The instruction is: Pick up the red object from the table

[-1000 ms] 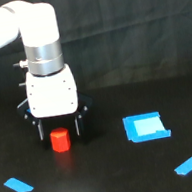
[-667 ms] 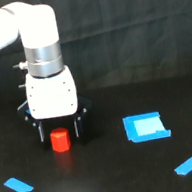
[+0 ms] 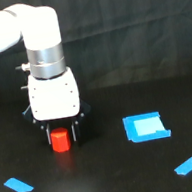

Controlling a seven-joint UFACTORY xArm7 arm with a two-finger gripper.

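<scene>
red object (image 3: 60,140) is sitting upright on the table (image 3: 113,182), towards the exterior view's left, and the gripper (image 3: 60,136) is hanging straight above it with a dark finger showing on either side of the block, so it is lying directly between them rather than off to one side. from where i am standing the fingers are looking spread and close beside it, but i cannot tell whether they are touching it yet. the blue square patch (image 3: 145,127) is lying well apart on the exterior view's right, so to my eye the coming move is turning only on closing squarely across the block.
</scene>
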